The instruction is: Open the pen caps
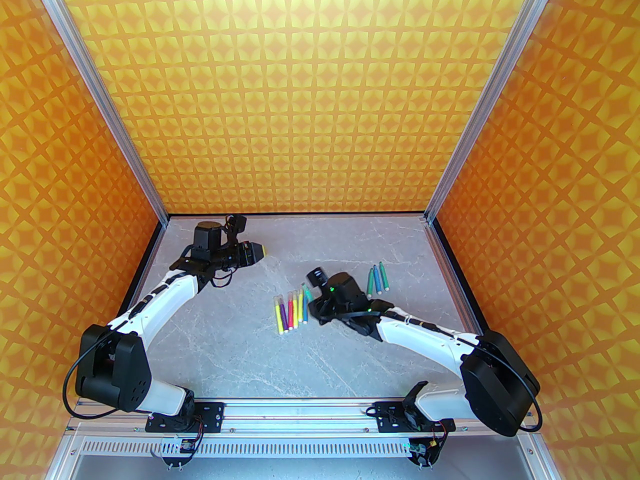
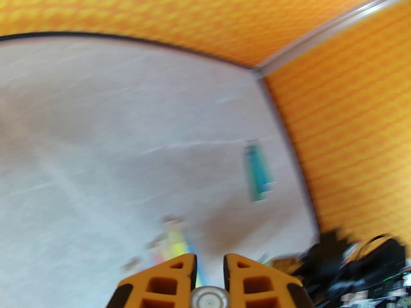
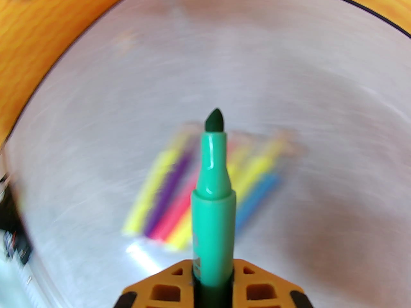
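The right claw (image 3: 212, 284) was closed on the green pen (image 3: 212, 201), low in the wrist view, its dark tip bare. The left claw (image 1: 260, 252), upper left over the table (image 1: 350, 363), was shut; whether a cap was pinched in it could not be told. The row of pens (image 1: 291, 313) lay mid-frame, caps (image 1: 278, 299) seemingly on. The green pen would best be laid flat beside the three (image 1: 377, 279) right of centre and released low, so that rolling was avoided and the row left undisturbed.
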`<action>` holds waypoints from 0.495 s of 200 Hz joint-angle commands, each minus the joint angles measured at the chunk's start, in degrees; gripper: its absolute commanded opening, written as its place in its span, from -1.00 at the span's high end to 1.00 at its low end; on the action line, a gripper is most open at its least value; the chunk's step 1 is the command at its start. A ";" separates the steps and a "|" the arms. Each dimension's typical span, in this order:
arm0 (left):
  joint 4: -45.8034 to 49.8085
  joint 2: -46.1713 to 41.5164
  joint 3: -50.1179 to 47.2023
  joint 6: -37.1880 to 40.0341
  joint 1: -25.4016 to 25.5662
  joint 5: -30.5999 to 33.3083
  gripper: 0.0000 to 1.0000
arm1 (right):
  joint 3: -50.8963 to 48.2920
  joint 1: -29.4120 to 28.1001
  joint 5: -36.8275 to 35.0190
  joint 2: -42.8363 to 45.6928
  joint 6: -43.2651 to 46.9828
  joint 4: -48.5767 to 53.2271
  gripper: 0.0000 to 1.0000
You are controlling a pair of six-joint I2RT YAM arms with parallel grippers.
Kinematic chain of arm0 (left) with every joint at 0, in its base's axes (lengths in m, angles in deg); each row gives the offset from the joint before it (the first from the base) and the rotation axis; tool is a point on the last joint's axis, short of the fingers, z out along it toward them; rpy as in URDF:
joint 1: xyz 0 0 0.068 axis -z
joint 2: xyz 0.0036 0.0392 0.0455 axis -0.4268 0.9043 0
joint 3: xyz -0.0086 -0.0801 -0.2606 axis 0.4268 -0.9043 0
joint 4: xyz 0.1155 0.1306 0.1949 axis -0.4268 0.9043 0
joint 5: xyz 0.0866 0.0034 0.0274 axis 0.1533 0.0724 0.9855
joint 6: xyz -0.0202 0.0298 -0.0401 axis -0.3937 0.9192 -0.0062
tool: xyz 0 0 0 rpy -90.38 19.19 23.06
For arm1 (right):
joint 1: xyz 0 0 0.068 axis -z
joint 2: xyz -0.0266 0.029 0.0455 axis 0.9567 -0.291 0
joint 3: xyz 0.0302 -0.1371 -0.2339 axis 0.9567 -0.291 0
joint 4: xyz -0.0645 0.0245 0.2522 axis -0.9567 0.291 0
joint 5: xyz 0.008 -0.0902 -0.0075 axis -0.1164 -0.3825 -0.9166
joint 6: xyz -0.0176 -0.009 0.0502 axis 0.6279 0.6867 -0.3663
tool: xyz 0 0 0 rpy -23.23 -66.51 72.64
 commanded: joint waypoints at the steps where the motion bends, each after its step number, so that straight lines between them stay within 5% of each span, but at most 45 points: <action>1: 13.67 2.22 2.18 7.94 -0.32 11.16 1.00 | 3.17 2.21 -10.56 -0.54 -2.92 4.17 1.00; 99: 23.50 13.20 5.76 12.30 -0.38 28.59 1.00 | 10.71 13.48 -17.60 -11.46 -7.93 10.16 1.00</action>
